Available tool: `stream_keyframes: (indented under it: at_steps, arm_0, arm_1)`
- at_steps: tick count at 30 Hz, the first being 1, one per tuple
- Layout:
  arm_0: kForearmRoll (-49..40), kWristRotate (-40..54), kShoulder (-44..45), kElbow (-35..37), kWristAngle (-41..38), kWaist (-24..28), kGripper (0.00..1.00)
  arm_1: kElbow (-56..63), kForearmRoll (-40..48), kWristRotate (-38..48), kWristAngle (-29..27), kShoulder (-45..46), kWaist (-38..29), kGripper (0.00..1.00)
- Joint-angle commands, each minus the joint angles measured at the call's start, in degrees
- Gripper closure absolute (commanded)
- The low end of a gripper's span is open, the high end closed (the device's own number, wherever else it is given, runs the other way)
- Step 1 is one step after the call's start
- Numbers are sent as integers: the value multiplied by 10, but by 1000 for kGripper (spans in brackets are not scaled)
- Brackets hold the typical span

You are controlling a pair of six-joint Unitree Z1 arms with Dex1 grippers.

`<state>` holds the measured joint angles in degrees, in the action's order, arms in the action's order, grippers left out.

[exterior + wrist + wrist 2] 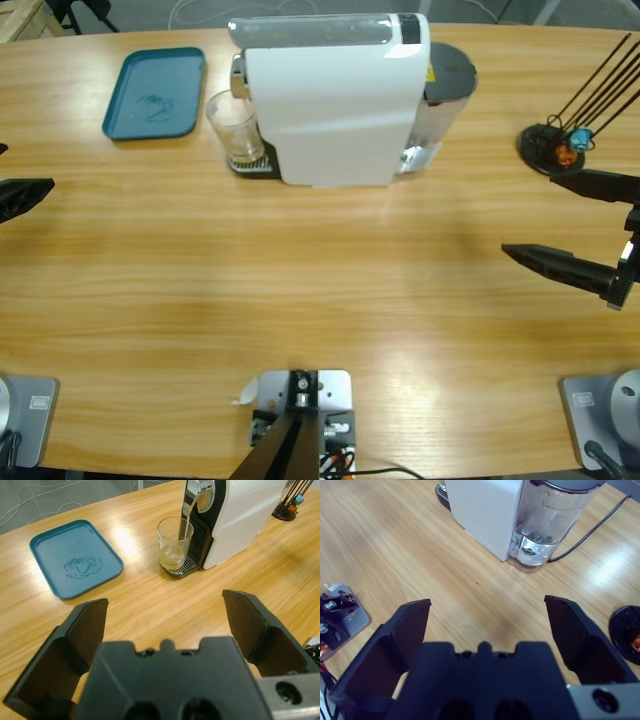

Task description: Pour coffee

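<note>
A small clear glass tumbler (174,542) stands on the drip grate of the white coffee machine (245,515), right under its chrome spout. A shallow layer of pale coffee (172,558) lies in the bottom of the glass. My left gripper (165,602) is open and empty, well back from the glass and pointing toward it. In the high view the tumbler (235,128) sits at the left side of the machine (335,100). My right gripper (487,602) is open and empty, facing the machine's rear water tank (545,525) from a distance.
A teal tray (155,92) lies to the left of the machine at the table's far edge. A black capsule stand (555,145) with thin rods sits at the far right, close to the right gripper (535,215). A cable runs behind the tank.
</note>
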<state>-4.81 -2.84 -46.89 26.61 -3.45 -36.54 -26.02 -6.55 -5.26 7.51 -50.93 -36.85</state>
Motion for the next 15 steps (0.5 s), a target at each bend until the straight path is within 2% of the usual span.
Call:
stream_keyframes:
  at_steps: [1,10,15]
  arm_0:
    - [1,-7,3,-18,0,2,0]
    - [1,-7,-6,-17,-2,2,0]
    - [5,-6,-49,-1,-33,-16,0]
  arm_1:
    - [9,-12,-5,0,-7,-4,0]
    - [9,-13,-5,0,-3,-4,0]
    - [9,-13,-5,0,2,-4,0]
